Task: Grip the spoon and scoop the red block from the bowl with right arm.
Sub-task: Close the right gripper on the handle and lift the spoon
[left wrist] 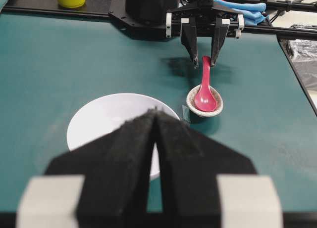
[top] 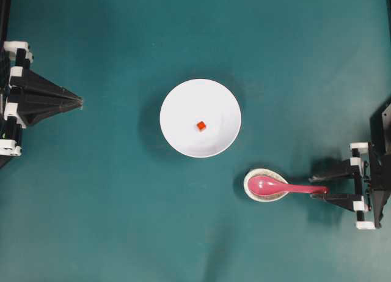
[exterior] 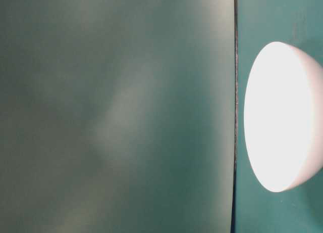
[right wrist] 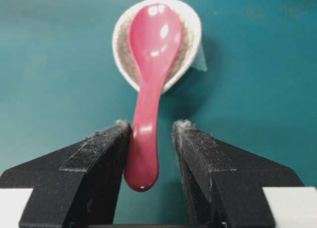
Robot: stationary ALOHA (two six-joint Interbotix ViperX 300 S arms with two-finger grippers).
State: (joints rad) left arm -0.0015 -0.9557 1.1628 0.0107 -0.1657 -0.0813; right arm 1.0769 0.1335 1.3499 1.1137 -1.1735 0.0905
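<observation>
Pink spoon between the parted jaws of the right gripper, not yet clamped.

Its oval end lies in a small speckled dish toward the table's right edge; one finger touches the handle, a gap shows at the other. At mid-table, the white bowl holds the red block. Near the left edge, the left gripper has its jaws pressed together, holding nothing.

Pink spoon, white bowl, red block, teal table.
</observation>
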